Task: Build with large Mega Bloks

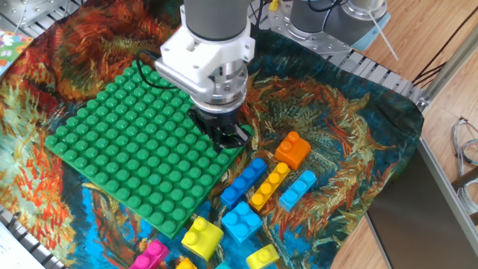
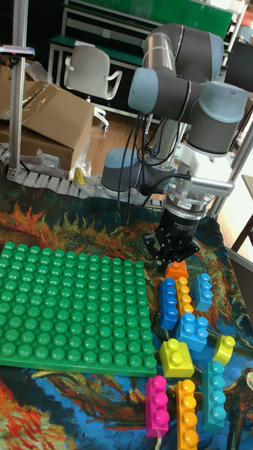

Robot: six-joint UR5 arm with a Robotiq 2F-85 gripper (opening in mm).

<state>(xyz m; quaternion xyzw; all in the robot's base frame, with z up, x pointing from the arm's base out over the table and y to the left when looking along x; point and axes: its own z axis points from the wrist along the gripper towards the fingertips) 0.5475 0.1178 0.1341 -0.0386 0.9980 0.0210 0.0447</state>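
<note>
My gripper point(image 1: 230, 139) hangs over the right corner of the green studded plate point(image 1: 142, 149), open and with nothing between its fingers. In the tall fixed view the gripper point(image 2: 171, 257) sits just above and behind an orange square brick point(image 2: 176, 271). The loose Mega Bloks lie to the right of the plate: the orange brick point(image 1: 293, 149), a long blue one point(image 1: 243, 181), a long yellow-orange one point(image 1: 270, 185), a light blue one point(image 1: 297, 189), a blue square point(image 1: 240, 221) and a yellow square point(image 1: 202, 235). A pink brick point(image 2: 157, 404) lies nearer the front edge.
A patterned cloth point(image 1: 336, 127) covers the table. More bricks lie near the front: a long orange one point(image 2: 187, 413), a teal one point(image 2: 213, 395) and a small yellow one point(image 2: 223, 348). The arm's base point(image 1: 328, 22) stands at the back right. The table edge point(image 1: 396, 224) runs along the right.
</note>
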